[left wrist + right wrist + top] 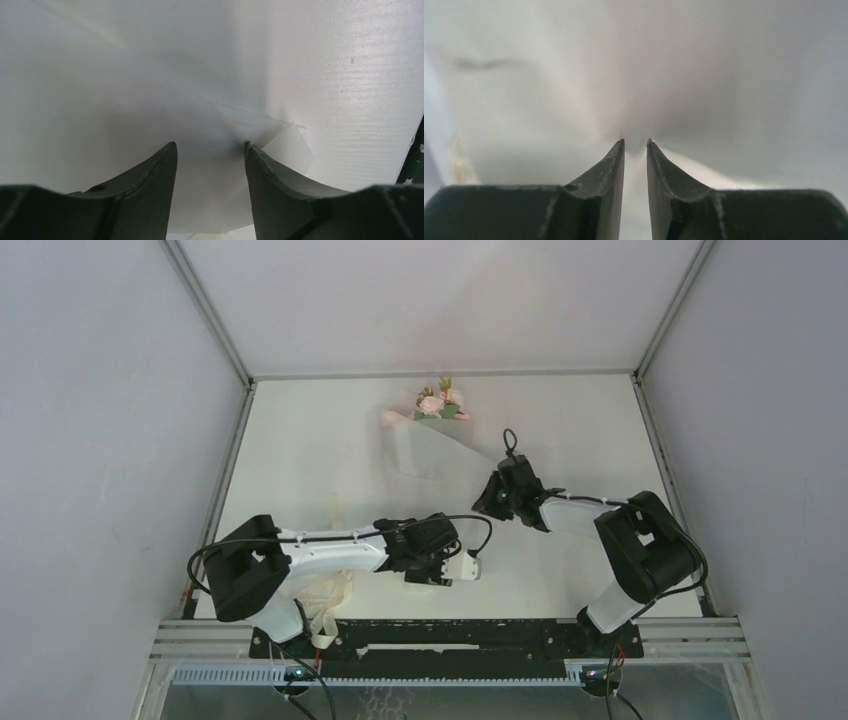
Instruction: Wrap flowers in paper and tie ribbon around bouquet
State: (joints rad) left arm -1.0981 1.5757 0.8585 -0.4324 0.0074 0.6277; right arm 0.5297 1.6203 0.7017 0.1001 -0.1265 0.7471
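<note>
The white counter [300, 460] carries the bouquet [437, 448] at its far middle: the paper [450, 458] is only partly folded over the flowers, with a flap pointing toward the right arm. The flowers [440, 402] stick out at the far end. The ribbon [335, 598] lies heaped under the left arm, not yet tied. The left fingers [150, 190] are set moderately wide over a paper corner. The right fingers [599, 185] are narrowly parted at a pucker of paper, no grip evident. No writing can be read.
</note>
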